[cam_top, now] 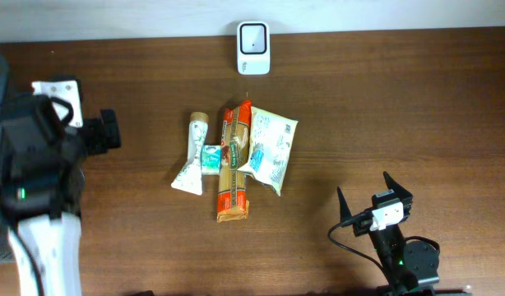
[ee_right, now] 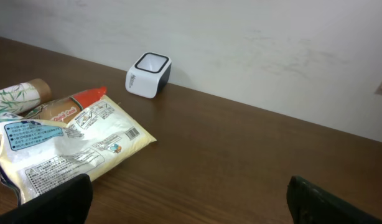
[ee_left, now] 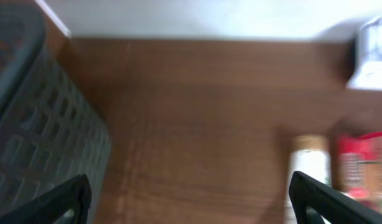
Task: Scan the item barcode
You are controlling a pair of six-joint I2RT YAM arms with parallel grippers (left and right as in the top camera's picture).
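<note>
The items wait in one heap in the middle of the dark brown wooden table (cam_top: 400,99). None has been lifted yet. There is a flat white plastic pouch with green and blue print (cam_top: 269,148), a long orange-red packet (cam_top: 234,168), a small teal sachet (cam_top: 210,158) and a white tube with a beige cap (cam_top: 192,156). They lie touching, and an edge of the pouch overlaps the long packet. The small white box-shaped scanner (cam_top: 253,37) stands well apart from them at the far edge, and its window looks upward.

The right wrist view shows a printed barcode on the upper face of the pouch, near one corner. I think this is the first danger. The code faces up and the scanner window also faces up, so the pouch must be turned over above it, and a soft film can fold and hide the code.

Because the items overlap, pulling one out may drag a neighbour along or scatter the heap. A flat pouch on the wood gives the fingers little to pinch, so it can slip. The scanner looks light, so a low approach could push it.

The left gripper (cam_top: 109,130) is spread wide and holds nothing, at the left beside a dark grey plastic lattice basket (ee_left: 35,124). The right gripper (cam_top: 368,193) is spread wide and holds nothing, near the front right. If both reach for the heap together, they may collide.
</note>
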